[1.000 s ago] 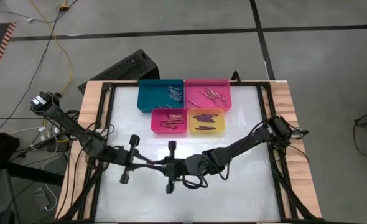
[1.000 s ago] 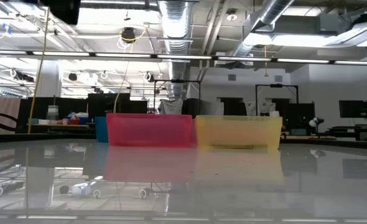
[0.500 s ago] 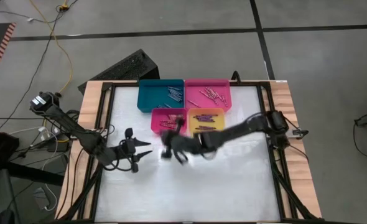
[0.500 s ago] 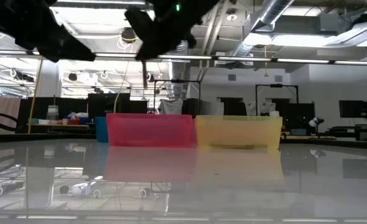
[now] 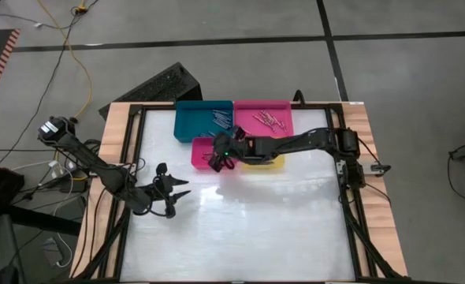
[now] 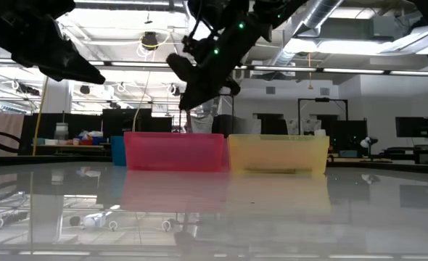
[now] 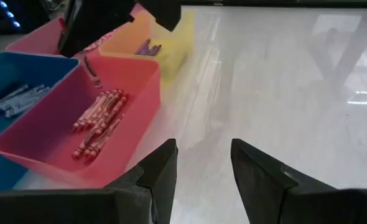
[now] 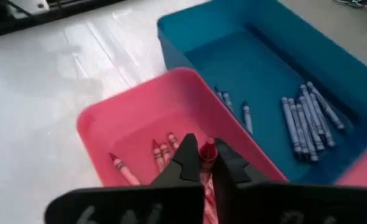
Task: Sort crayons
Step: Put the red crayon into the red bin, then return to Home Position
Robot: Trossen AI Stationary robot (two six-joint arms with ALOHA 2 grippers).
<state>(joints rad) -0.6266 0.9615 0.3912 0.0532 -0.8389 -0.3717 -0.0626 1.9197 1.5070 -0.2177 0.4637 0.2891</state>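
Left gripper [image 5: 184,192] hovered over the bare white table [image 5: 280,229] near its left edge, fingers [image 7: 157,177] spread apart and holding nothing. Farther right, the right gripper [image 8: 202,167] hung above the red tray [image 7: 134,93], pinched tight on a red crayon [image 8: 207,152]. More red crayons [image 7: 96,121] lay inside that tray, blue crayons [image 8: 308,121] in the blue tray [image 8: 246,31] behind it, and the yellow tray [image 5: 273,163] stood just beside the red one.

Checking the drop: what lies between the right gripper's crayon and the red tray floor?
Only air. In the left wrist view the red crayon in the right gripper hangs above the red tray.
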